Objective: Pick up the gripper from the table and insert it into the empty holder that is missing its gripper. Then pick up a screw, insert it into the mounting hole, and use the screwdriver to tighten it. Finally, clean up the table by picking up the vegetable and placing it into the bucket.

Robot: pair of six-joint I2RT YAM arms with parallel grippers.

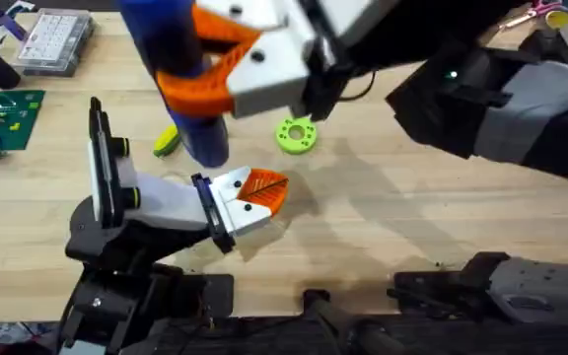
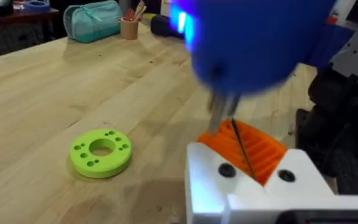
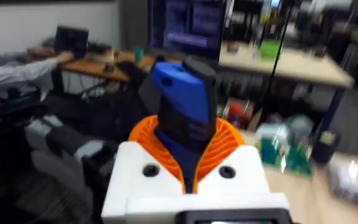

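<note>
While raised, right gripper (image 1: 227, 61) (tilted), gripping screwdriver (image 1: 180, 79)

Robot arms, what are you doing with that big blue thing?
The right gripper is clamped on the blue screwdriver, holding it upright above the table. The left gripper sits shut just below its tip. The vegetable and a green ring lie on the table nearby.

Setting: robotics lab or workshop. Indicators: light butcher-block wooden worktable (image 1: 383, 227); clear plastic compartmented parts box (image 1: 55, 39) near its far-left corner; computer monitors (image 3: 188, 28) behind.
</note>
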